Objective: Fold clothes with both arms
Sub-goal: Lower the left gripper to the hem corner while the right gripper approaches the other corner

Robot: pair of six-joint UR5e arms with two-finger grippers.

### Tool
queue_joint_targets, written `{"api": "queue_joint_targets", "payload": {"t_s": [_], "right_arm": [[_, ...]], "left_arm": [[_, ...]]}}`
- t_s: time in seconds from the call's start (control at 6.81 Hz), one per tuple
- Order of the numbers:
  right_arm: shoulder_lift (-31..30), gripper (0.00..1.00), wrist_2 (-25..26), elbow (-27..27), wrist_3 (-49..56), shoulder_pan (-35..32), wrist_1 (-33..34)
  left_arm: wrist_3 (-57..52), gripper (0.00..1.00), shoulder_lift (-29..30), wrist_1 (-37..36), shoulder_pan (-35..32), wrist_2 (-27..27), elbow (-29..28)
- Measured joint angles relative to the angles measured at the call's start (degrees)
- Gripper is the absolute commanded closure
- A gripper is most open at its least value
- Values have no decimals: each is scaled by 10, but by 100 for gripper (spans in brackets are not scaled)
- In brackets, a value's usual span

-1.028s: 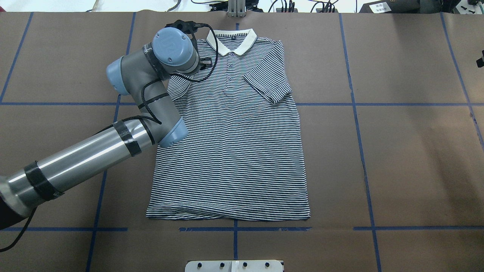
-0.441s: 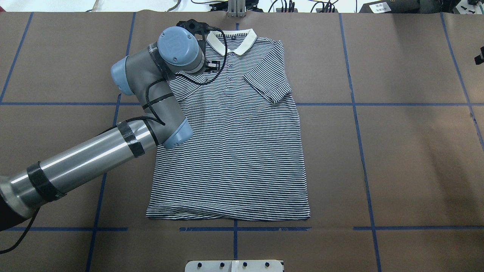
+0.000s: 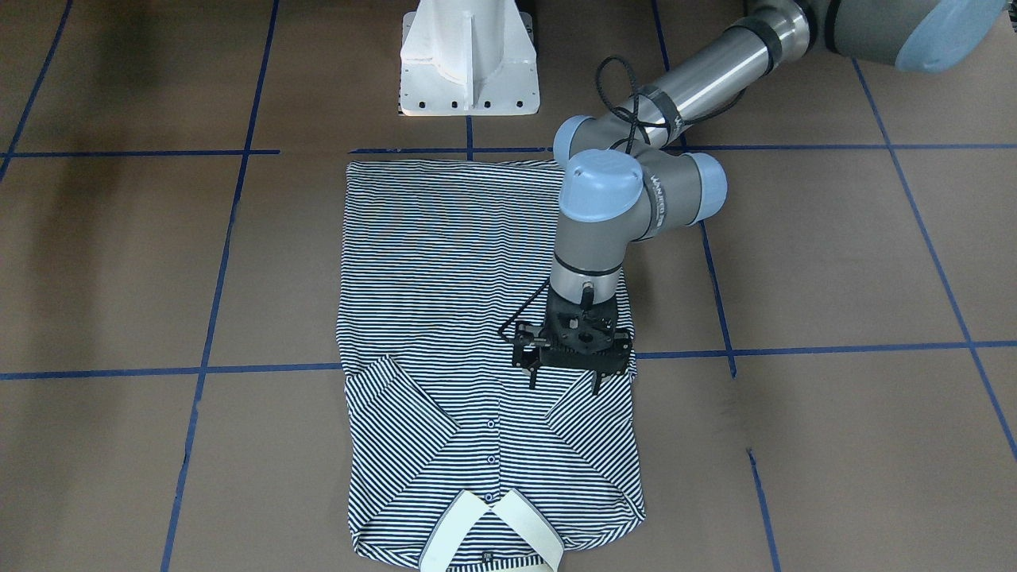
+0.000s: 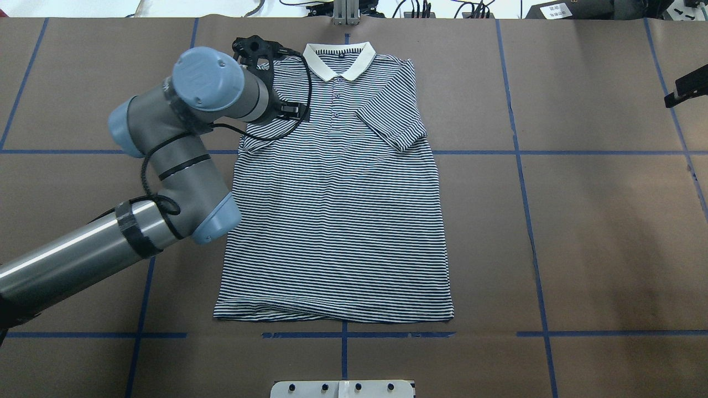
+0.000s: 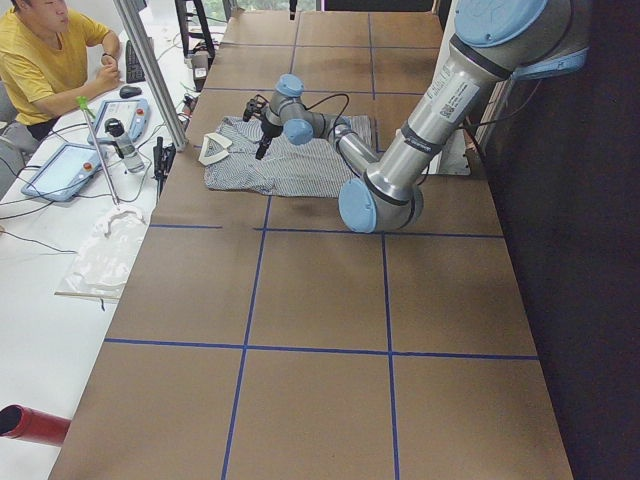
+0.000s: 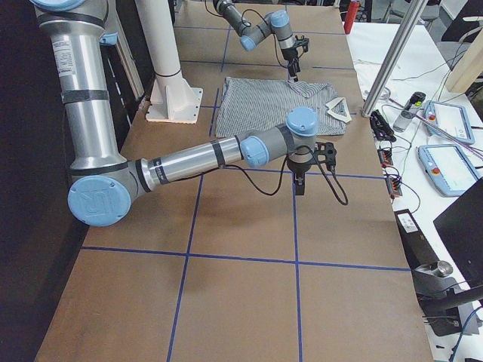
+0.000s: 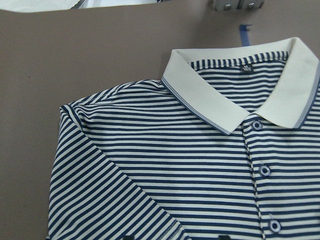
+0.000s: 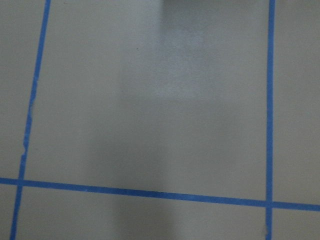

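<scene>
The striped polo shirt (image 4: 343, 221) lies flat and face up on the brown table, cream collar (image 4: 338, 58) at the far edge. Both sleeves are folded inward onto the chest. My left gripper (image 3: 565, 381) hangs open and empty just above the shirt (image 3: 445, 278), beside the folded left sleeve (image 3: 592, 433). The left wrist view looks down on the collar (image 7: 200, 95) and the left shoulder. My right gripper (image 6: 299, 185) hovers high over bare table to the right of the shirt. Only its edge (image 4: 686, 88) shows overhead, but it is open and empty.
The white pedestal base (image 3: 469, 63) stands at the near edge, behind the shirt's hem. Blue tape lines grid the table. A seated person (image 5: 45, 60) and control tablets are at a white side table beyond the far edge. A metal post (image 6: 396, 53) rises there.
The left arm's wrist and elbow have swung left, off the shirt's chest toward its left shoulder. The right gripper has come further into the overhead view's right edge. The shirt lies unchanged.
</scene>
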State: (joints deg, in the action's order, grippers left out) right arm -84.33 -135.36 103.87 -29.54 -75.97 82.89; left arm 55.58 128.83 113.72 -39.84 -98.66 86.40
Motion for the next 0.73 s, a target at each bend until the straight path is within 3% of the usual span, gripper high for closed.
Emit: {"api": "queue_joint_targets", "payload": {"t_s": [0.29, 0.44, 0.73], "right_arm": [[-53, 0, 40, 119, -171, 101, -11], [-66, 0, 83, 152, -281, 172, -50], [-80, 7, 221, 190, -498, 344, -129]], "left_arm": [[7, 0, -75, 1, 39, -8, 109], [23, 0, -102, 2, 61, -9, 144], [82, 1, -162, 3, 101, -4, 200]]}}
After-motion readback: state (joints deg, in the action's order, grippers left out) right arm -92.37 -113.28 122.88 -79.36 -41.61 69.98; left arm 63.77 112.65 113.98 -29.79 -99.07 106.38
